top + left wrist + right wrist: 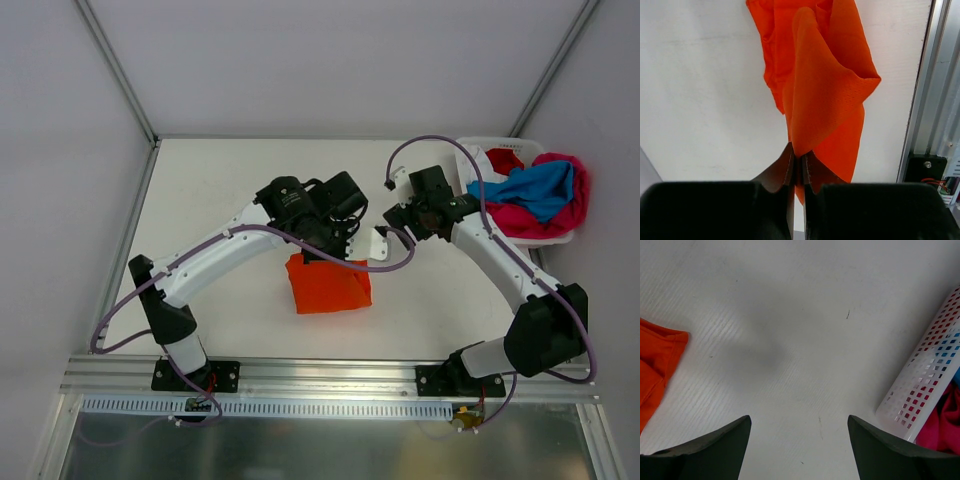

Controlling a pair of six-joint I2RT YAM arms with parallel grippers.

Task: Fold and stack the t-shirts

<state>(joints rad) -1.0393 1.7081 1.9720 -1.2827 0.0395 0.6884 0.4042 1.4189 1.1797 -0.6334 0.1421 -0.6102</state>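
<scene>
Orange t-shirt: mid-worktop, part draped down to surface, top fold raised. L claw: jaws clamped together on that fold. R claw: jaws apart, over worktop btwn orange t-shirt & basket. Blue t-shirt, pink t-shirt: heaped in basket, far right.

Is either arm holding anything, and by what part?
The left gripper is shut on the orange t-shirt, pinching a fold of its cloth; which part of the shirt cannot be told. The right gripper is open, holding nothing.
</scene>
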